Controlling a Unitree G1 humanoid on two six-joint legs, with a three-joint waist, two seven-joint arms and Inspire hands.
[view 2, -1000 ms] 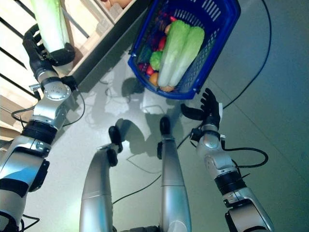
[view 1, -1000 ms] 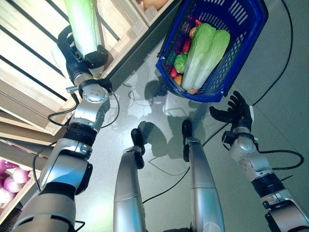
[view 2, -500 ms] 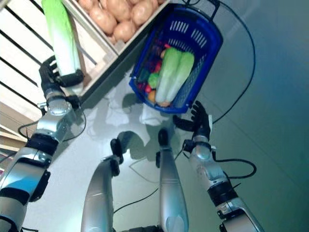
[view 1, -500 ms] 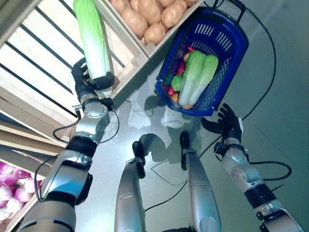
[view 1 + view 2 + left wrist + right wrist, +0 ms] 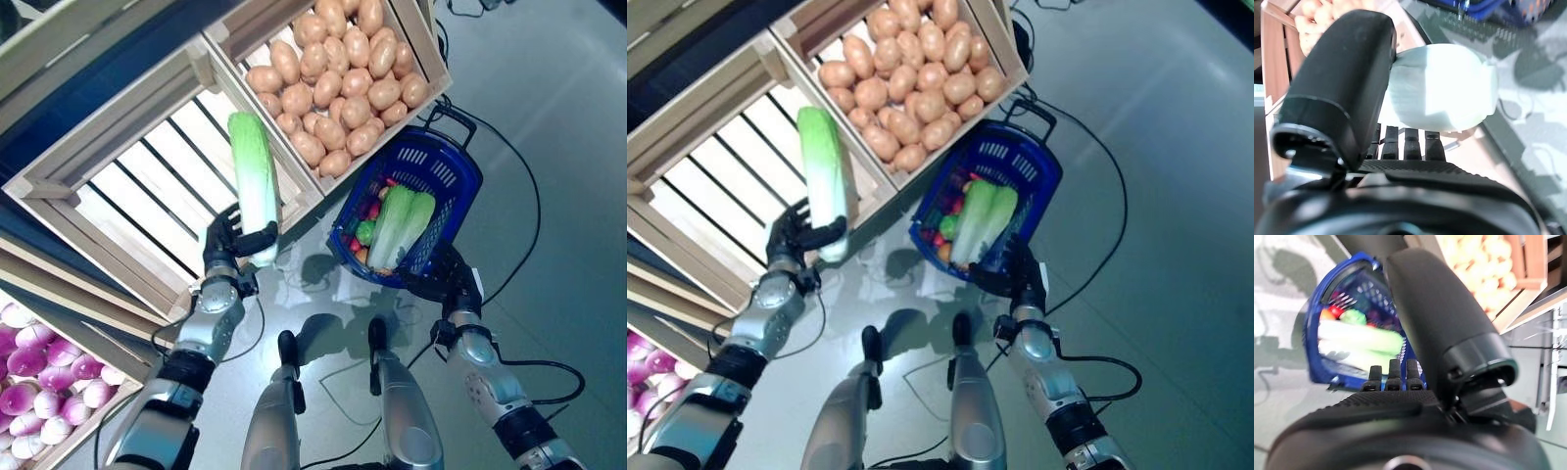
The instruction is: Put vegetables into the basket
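Left robot hand [image 5: 227, 257] clamped on cabbage [image 5: 254, 182]; blue basket [image 5: 453, 178] with 2 cabbages [image 5: 402, 226].

bright overhead light, soft shadows pooled on the glossy grey floor [image 5: 549, 147], glare washing out the cabbage [image 5: 1442, 88] base in the left wrist view, blurred backgrounds behind both close hands

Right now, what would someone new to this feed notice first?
Probably the long napa cabbage held upright in the left hand, in front of the empty slatted crate. Next, the blue basket on the floor, already holding two cabbages and smaller produce, with the right hand open by its near end. Behind it sits a crate of potatoes.
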